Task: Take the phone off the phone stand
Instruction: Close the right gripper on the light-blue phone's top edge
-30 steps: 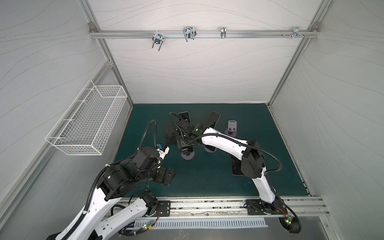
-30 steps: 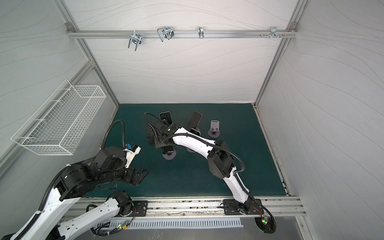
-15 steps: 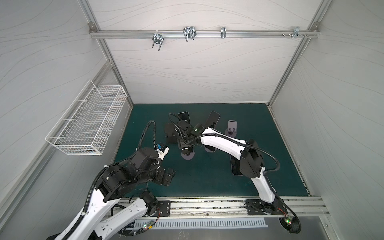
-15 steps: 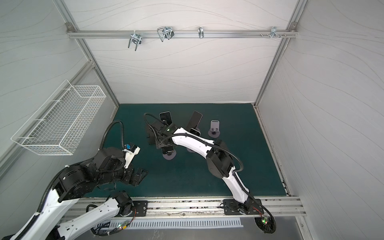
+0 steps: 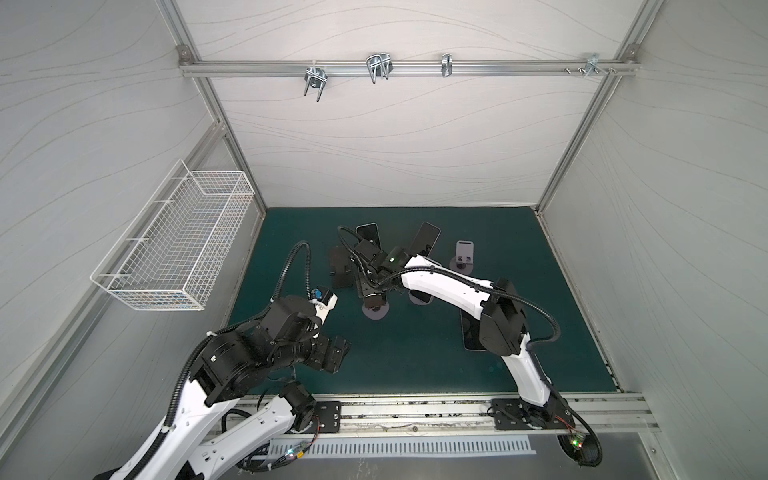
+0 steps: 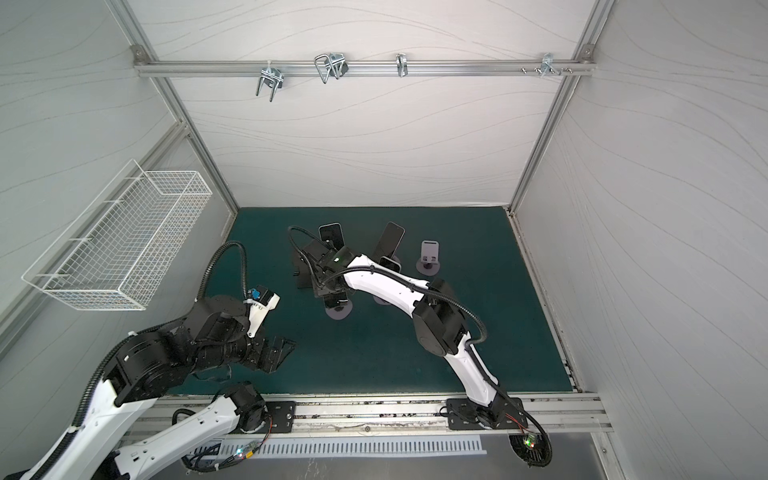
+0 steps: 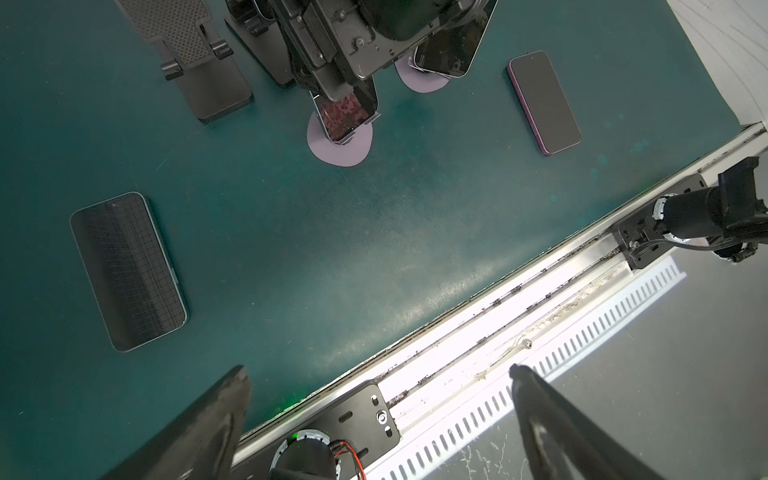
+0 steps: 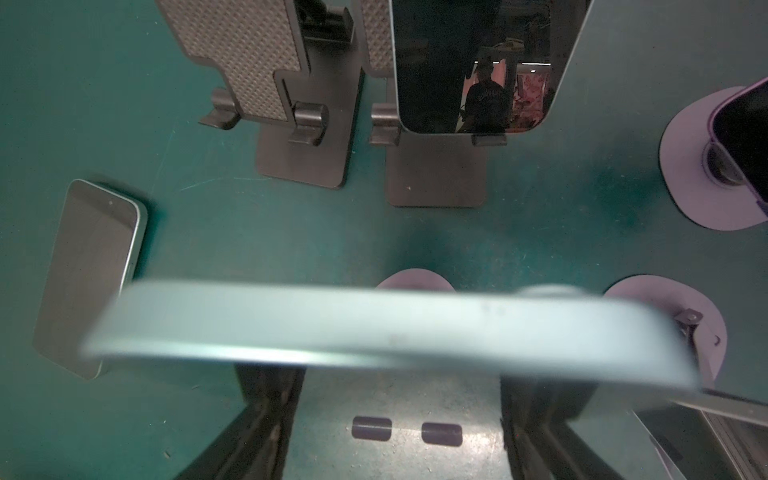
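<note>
Two loose handsets lie flat on the green mat (image 5: 415,365): a purple phone (image 7: 544,102) on the right by the right arm's elbow, and a dark phone (image 7: 124,270) on the left, below the left arm. An empty black stand (image 5: 338,270) sits far left and an empty grey stand (image 5: 464,253) far right, so part of the clearing looks done. The phone (image 7: 347,116) in question sits a little left of the mat's middle, nearer than the black stands. It leans on its stand (image 7: 338,151), which has a round lilac foot. Its lower edge rests in the stand's lip, so I judge it not yet off. The right gripper (image 7: 338,93) reaches across from the right and covers the phone's upper part. Its jaws stand partway between wide and pressed together. In the right wrist view the phone (image 8: 374,328) shows as a blurred pale green band that hides the fingertips, so I cannot tell whether they pinch it or only flank it. The left gripper (image 7: 378,372) is spread wide and empty, hanging over the near edge of the mat, well apart from the phone. What is left, as I read it, is a firm hold, a lift clear of the lip and a place on the mat. Beyond that, a far-left phone (image 5: 368,237) on a black stand and a far-middle phone (image 5: 426,243) are still propped up.
</note>
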`<state>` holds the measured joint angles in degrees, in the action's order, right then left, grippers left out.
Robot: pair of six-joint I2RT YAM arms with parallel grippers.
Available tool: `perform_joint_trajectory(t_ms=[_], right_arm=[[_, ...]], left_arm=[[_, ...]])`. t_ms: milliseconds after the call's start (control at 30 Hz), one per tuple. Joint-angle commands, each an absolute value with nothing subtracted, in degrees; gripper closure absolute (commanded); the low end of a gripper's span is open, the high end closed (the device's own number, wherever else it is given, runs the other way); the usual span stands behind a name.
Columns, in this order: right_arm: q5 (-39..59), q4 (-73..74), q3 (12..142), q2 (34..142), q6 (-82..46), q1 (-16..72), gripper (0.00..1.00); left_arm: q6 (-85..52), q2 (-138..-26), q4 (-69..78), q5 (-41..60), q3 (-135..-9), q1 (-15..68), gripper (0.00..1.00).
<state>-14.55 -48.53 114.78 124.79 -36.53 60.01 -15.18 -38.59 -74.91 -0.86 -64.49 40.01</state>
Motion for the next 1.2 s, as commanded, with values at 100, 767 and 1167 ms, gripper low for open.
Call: perform_joint_trajectory(t_ms=[100,767,1167], right_arm=[[-15.7,-49.8,116.7,124.5,-35.5,59.8,0.28],[-15.2,-50.3,116.9,123.6,-34.2,59.6,0.33],[-14.4,-51.3,117.3,121.4,-34.0,59.6,0.34]], left_arm=[[-14.8,-38.0,-73.6,-1.4,-66.0,39.6,0.01],[-15.0,-37.7,-73.7,-1.6,-66.0,39.7,0.01],[-14.8,-38.4,-73.6,-2.1,-67.4,39.6,0.01]])
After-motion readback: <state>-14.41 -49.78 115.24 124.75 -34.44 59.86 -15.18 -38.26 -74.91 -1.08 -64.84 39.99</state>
